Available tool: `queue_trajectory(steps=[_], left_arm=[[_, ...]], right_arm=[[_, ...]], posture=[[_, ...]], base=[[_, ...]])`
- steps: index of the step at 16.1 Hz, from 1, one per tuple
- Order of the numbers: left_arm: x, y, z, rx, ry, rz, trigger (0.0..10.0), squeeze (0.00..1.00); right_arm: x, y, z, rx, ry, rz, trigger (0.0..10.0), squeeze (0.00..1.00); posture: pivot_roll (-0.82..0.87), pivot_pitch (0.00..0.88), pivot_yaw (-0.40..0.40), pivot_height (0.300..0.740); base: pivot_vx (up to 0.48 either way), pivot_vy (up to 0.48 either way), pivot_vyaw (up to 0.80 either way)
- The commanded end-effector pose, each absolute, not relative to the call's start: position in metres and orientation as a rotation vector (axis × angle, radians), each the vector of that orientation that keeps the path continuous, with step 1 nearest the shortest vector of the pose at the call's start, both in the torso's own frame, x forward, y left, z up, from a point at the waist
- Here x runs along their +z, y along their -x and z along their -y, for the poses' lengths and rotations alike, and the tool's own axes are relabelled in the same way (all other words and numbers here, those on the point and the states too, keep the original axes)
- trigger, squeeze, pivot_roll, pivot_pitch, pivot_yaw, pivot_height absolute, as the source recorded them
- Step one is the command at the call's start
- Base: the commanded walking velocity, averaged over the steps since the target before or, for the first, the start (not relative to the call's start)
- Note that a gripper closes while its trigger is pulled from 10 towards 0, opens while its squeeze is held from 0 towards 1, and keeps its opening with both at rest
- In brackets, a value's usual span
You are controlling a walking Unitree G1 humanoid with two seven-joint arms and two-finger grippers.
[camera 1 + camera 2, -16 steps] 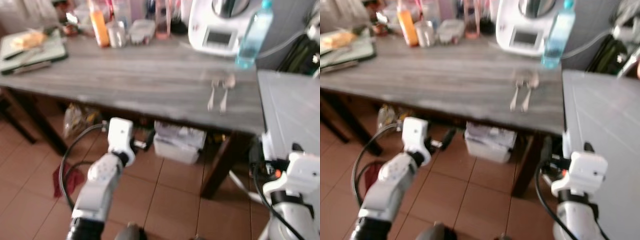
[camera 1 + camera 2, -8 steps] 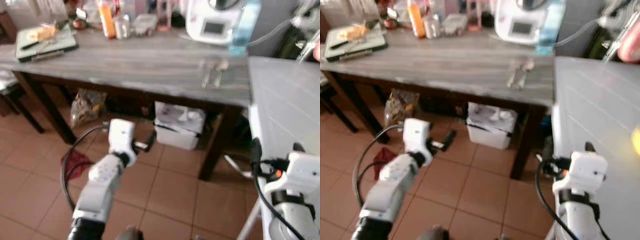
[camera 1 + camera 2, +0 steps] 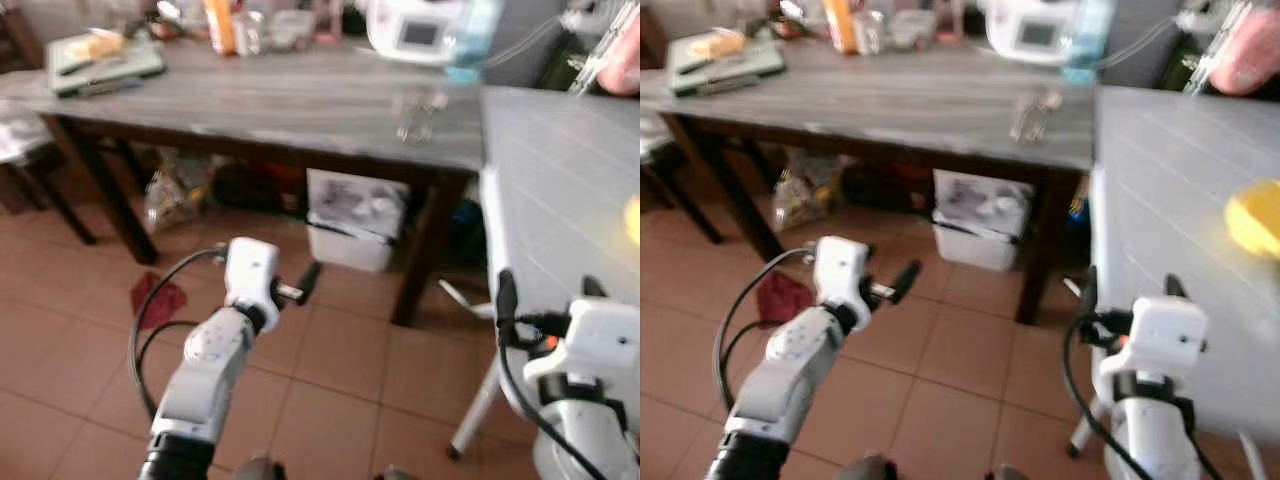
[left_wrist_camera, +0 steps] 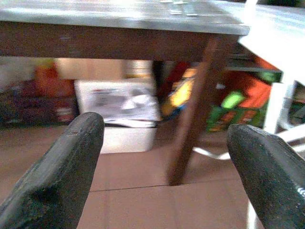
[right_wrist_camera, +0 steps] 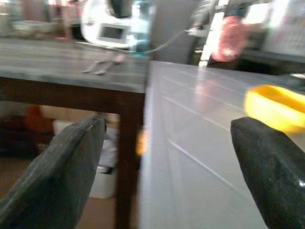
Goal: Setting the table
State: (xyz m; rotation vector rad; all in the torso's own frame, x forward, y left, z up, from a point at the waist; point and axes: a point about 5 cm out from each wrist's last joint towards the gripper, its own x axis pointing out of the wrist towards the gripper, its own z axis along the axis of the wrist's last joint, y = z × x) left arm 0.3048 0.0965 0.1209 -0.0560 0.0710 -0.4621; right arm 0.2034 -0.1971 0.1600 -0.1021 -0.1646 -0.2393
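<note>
Both grippers, left gripper (image 4: 162, 167) and right gripper (image 5: 167, 167), hang empty, fingers apart. Since earlier, the view has moved back: a yellow round dish (image 3: 1255, 220) on the white slatted table (image 3: 1160, 190) has appeared beside the grey wooden table (image 3: 280, 100).

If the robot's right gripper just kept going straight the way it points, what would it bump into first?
Probably the wall or things at the far end of the white table: the open right gripper points level, above its top. Depth is hard to judge.
</note>
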Motion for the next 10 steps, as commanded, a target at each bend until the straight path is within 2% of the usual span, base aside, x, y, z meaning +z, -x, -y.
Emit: queue_trajectory(steps=[1, 2, 10], left_arm=[[0.122, -0.306, -0.101, -0.458, 0.033, -0.071, 10.0, 0.00], [0.123, -0.307, -0.101, -0.464, 0.030, -0.057, 10.0, 0.00], [0.128, -0.303, -0.090, -0.540, 0.034, -0.006, 10.0, 0.00]], right_arm=[[0.161, -0.202, 0.195, -0.233, 0.096, 0.164, 10.0, 0.00], [0.161, -0.203, 0.194, -0.234, 0.097, 0.165, 10.0, 0.00], [0.162, -0.204, 0.195, -0.253, 0.088, 0.170, 10.0, 0.00]], posture=[[-0.01, 0.133, -0.003, 0.714], [-0.01, 0.134, -0.002, 0.714], [-0.02, 0.135, 0.006, 0.714]], base=[[-0.270, 0.000, 0.00], [-0.244, 0.000, 0.00], [0.000, 0.000, 0.00]])
